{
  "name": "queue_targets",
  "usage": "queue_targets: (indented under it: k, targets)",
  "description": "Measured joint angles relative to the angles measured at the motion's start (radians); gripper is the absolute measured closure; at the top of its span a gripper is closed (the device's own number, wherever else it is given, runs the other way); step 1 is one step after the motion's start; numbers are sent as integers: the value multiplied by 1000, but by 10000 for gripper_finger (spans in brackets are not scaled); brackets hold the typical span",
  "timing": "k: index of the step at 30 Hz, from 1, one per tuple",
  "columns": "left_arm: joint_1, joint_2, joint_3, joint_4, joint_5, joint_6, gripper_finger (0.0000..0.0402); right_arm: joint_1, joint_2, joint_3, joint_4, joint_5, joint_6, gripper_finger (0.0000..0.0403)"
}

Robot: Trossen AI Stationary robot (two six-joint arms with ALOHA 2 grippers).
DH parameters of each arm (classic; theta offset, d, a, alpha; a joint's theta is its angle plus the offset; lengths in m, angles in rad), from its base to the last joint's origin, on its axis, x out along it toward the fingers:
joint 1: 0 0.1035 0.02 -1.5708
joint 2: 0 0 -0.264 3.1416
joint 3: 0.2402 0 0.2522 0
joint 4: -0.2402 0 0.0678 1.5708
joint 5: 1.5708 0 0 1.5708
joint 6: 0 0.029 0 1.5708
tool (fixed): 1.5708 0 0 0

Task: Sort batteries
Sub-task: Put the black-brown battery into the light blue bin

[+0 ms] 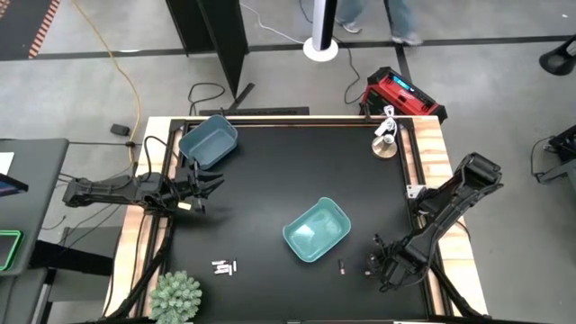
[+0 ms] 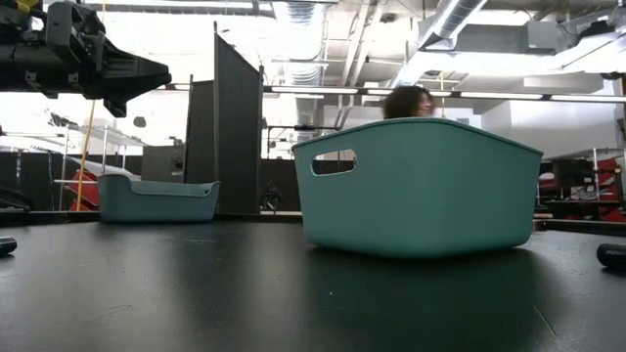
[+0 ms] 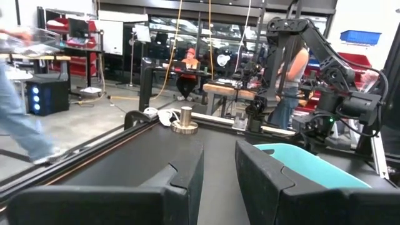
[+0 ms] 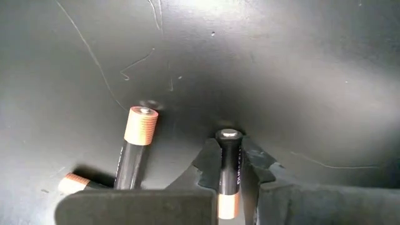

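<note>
My right gripper (image 1: 378,265) is down at the table near its near right corner, shut on a dark battery with a copper end (image 4: 229,178). Two more dark, copper-ended batteries (image 4: 134,156) (image 4: 76,183) lie flat on the table beside it. In the high view another dark battery (image 1: 342,266) lies by the teal bin (image 1: 317,230). Several white batteries (image 1: 225,267) lie near the table's near edge. My left gripper (image 1: 205,184) hovers open above the table's left side, next to the far blue bin (image 1: 209,141). My right gripper pinches the dark battery's body (image 4: 229,164) between its two fingertips (image 4: 206,167), slanting down from above. The battery lies along the fingers, its silvery cap (image 4: 229,133) pointing away from the wrist. I cannot tell whether it is off the table.
The teal bin (image 2: 416,186) stands mid-table and the blue bin (image 2: 156,200) at the far left. A round metal object (image 1: 385,144) sits at the far right, a green plant (image 1: 175,295) at the near left corner. A person (image 2: 409,101) is behind the table.
</note>
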Motion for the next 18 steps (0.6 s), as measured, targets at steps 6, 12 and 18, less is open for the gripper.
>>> queue_targets:
  k: [6, 12, 18]
  targets:
    - [0, 0, 0, -1, 0, -2, 314, 0, 5, 32, -37, 5, -29, 367]
    - [0, 0, 0, -3, 0, -2, 314, 1, 7, 51, -85, 20, -58, 367]
    - [0, 0, 0, -3, 0, -2, 314, 1, 9, 73, -147, 23, -81, 368]
